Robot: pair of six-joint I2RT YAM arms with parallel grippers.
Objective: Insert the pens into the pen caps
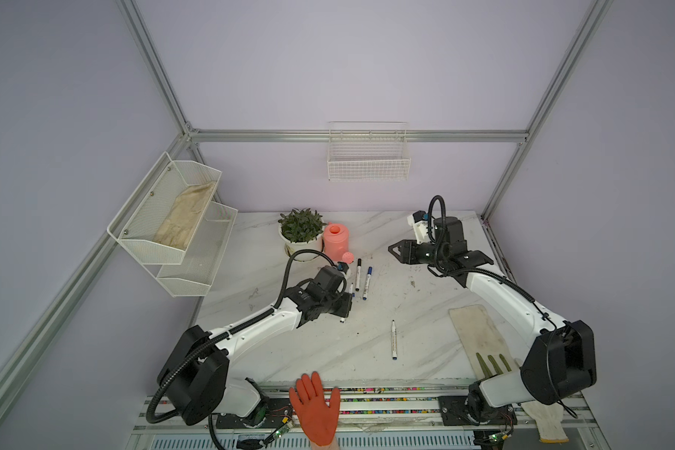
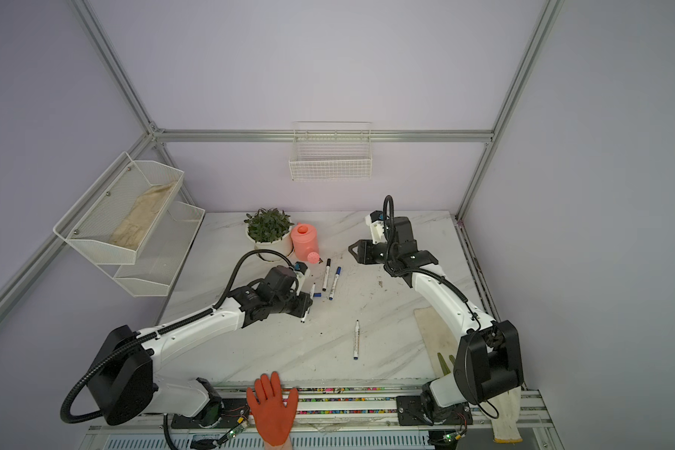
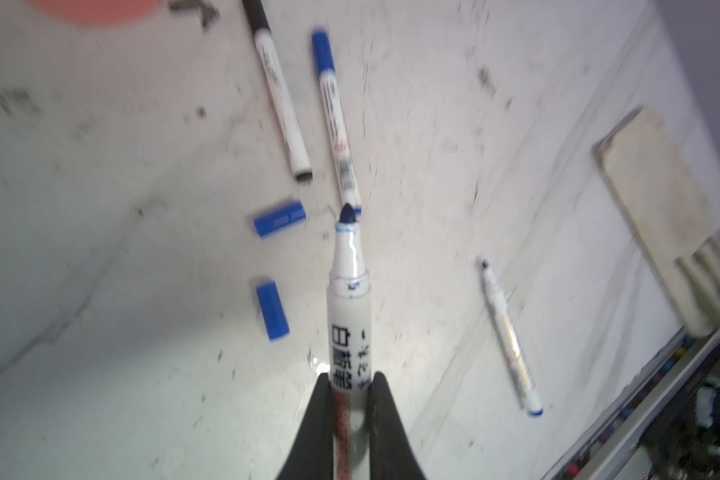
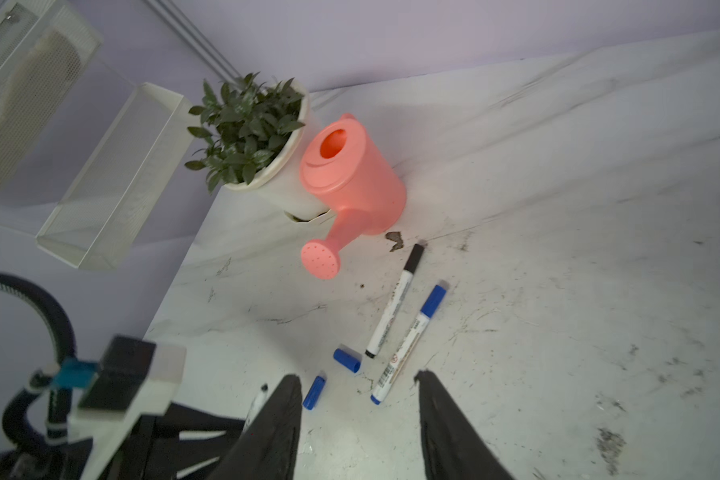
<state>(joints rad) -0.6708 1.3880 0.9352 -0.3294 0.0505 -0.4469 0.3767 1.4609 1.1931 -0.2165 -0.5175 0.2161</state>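
A plant pot [image 1: 301, 243] and a pink watering can [image 1: 336, 239] stand by the far edge of the bench [image 1: 425, 331], a bit left of the middle. Near the middle of the bench, the left claw [image 3: 350, 378] is pinched tight on a white pen [image 3: 348, 316]. This pen's blue tip is bare and sticks out past the claw. One blue cap [image 3: 279, 217] and another blue cap [image 3: 272, 309] lie loose on the bench close by.

Just to the right, a black-capped pen [image 1: 358, 274] and a blue-capped pen [image 1: 367, 283] lie side by side. A lone pen [image 1: 393, 339] with a bare tip lies nearer the front edge.

The right claw [image 4: 356, 376] hangs over the bench toward the far right corner. Its two fingers stand apart and hold nothing. A pale glove [image 1: 480, 339] lies near the front right corner.
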